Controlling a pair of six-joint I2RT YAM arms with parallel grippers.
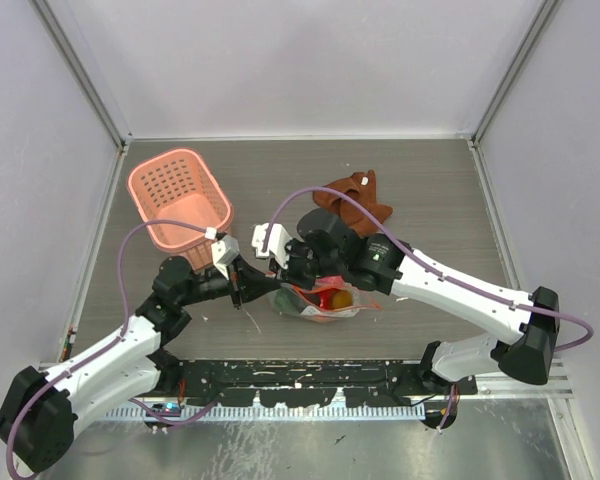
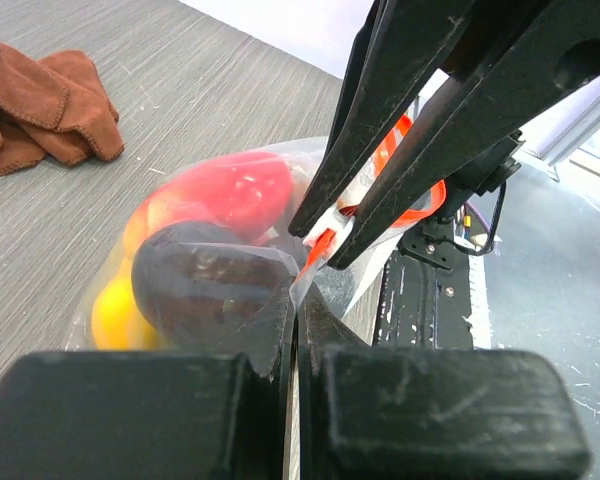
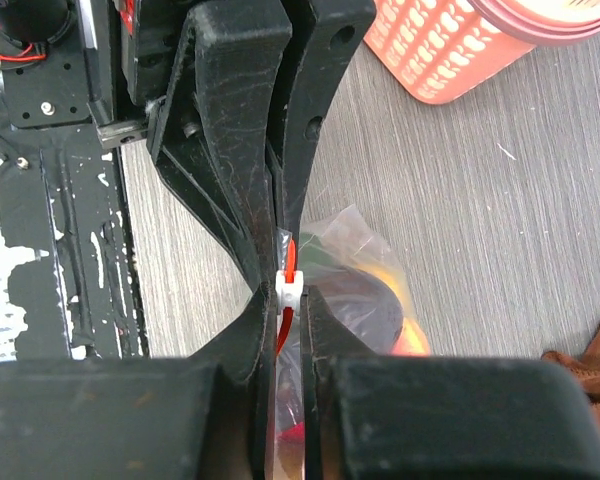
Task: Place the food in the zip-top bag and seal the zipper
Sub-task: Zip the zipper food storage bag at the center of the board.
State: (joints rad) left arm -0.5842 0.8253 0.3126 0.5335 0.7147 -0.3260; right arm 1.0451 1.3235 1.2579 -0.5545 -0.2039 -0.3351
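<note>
The clear zip-top bag [image 1: 325, 300] lies on the table between the two arms, holding food: a red piece [image 2: 235, 190], a dark round piece [image 2: 200, 280] and a yellow piece [image 2: 110, 310]. My left gripper [image 1: 255, 288] is shut on the bag's clear corner film [image 2: 298, 290] at the end of the mouth. My right gripper [image 1: 288, 275] meets it tip to tip and is shut on the small white tab [image 3: 290, 287] of the red zipper [image 3: 289, 255]. In the left wrist view the right fingers [image 2: 380, 150] pinch the strip just above my left fingertips.
A pink perforated basket [image 1: 180, 200] stands at the back left, also in the right wrist view [image 3: 450, 40]. A brown cloth [image 1: 355, 195] lies behind the bag. The black mounting rail [image 1: 310, 380] runs along the near edge.
</note>
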